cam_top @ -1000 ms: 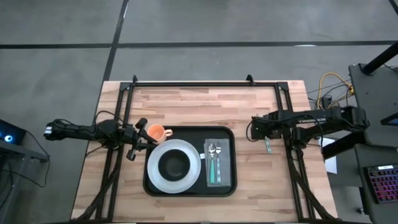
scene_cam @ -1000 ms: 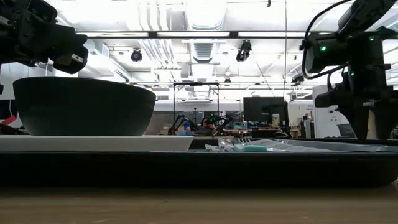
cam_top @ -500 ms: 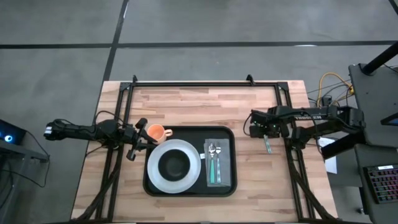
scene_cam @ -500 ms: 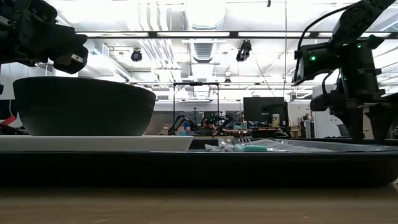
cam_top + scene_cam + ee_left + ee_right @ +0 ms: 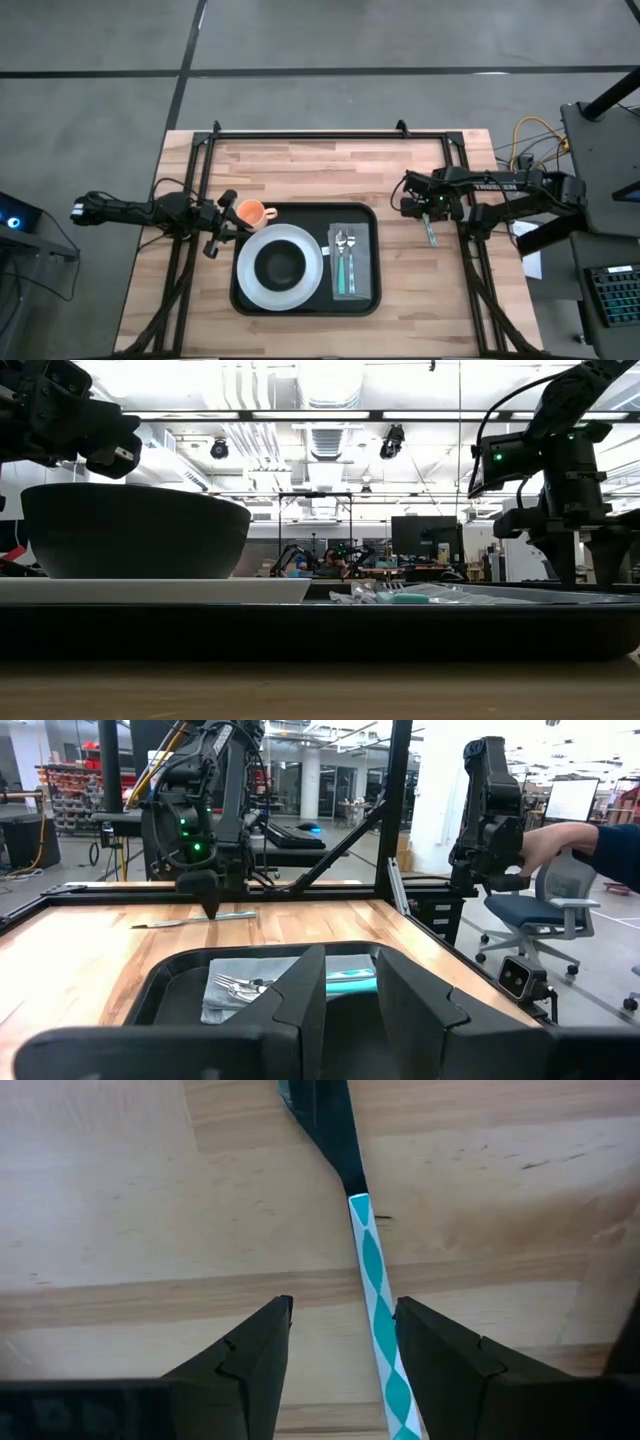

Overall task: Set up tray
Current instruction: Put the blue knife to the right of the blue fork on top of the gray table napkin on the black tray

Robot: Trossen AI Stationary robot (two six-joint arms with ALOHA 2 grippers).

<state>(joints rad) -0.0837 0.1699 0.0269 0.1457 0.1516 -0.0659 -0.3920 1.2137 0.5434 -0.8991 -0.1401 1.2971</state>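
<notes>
On the wooden table (image 5: pixel 330 165) we saw the black tray (image 5: pixel 374 262) sitting near the middle toward the front edge, flat on the boards. White plate (image 5: pixel 252 286) occupied the tray's left half with a dark bowl (image 5: pixel 281 264) centred on it. Grey napkin (image 5: pixel 360 250) lay in the tray's right half, carrying a fork and spoon (image 5: pixel 342 243) with teal handles, side by side lengthwise. Orange cup (image 5: pixel 249 212) stood in the tray's back-left corner.

Right of the tray, well clear of it, a knife (image 5: pixel 366 1230) with a teal-and-white patterned handle lay flat on the wood. Right gripper (image 5: pixel 430 218) pointed straight down over it, fingers (image 5: pixel 254 1355) spread, handle running between them closer to one finger, no contact visible. Knife blade was dark and extended away past the fingertips.

Left gripper (image 5: pixel 217 228) hovered just beside the orange cup at the tray's left edge, fingers (image 5: pixel 303 1002) parted with nothing between them. Low view confirmed bowl on plate and cutlery on napkin inside the tray rim.
</notes>
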